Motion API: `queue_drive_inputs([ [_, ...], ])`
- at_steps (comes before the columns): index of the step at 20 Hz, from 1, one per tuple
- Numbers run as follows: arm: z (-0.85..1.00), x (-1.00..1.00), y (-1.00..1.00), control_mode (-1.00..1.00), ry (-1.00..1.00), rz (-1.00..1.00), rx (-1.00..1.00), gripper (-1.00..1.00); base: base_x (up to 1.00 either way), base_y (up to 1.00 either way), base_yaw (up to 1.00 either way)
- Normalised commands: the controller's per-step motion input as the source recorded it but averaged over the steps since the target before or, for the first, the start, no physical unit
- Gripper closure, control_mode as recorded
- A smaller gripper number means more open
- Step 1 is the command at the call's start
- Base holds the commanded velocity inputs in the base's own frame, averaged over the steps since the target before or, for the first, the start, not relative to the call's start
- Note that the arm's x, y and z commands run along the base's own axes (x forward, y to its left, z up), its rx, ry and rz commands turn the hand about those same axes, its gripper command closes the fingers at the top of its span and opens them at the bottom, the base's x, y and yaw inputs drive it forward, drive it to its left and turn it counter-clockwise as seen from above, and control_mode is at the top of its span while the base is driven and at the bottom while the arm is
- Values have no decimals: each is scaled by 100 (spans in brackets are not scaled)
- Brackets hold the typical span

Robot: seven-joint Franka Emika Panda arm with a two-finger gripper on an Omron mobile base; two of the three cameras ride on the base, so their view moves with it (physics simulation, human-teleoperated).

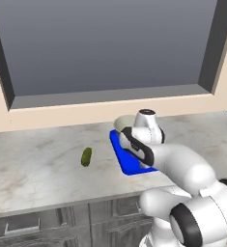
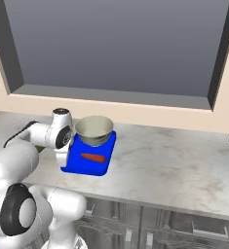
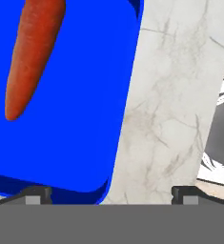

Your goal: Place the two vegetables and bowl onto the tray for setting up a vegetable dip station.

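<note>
While the carrot (image 2: 93, 157) and bowl (image 2: 93, 130) already sit on the blue tray (image 2: 72, 163), the cucumber (image 1: 86, 157) lies apart on the desk (image 1: 33, 169), left to fetch, and the claw (image 3: 111, 194) hangs wide and empty over the tray's edge.

Arm (image 1: 192, 169): glossy white rounded shells, fat tubular links. Joints: black bands and dark round end caps with grey centres. Tool fingertips (image 3: 36, 194): small, dark, blocky, with grey square faces.
</note>
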Motion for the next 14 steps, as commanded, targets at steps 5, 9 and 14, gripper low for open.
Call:
queue_drive_inputs([
  [5, 1, 8, 33, -100, 1, 27, -1, -100, 0, 0, 0],
  [9, 0, 10, 33, -100, 0, 22, 0, -100, 0, 0, 0],
  [14, 0, 25, 36, -100, 1, 17, 0, -100, 0, 0, 0],
])
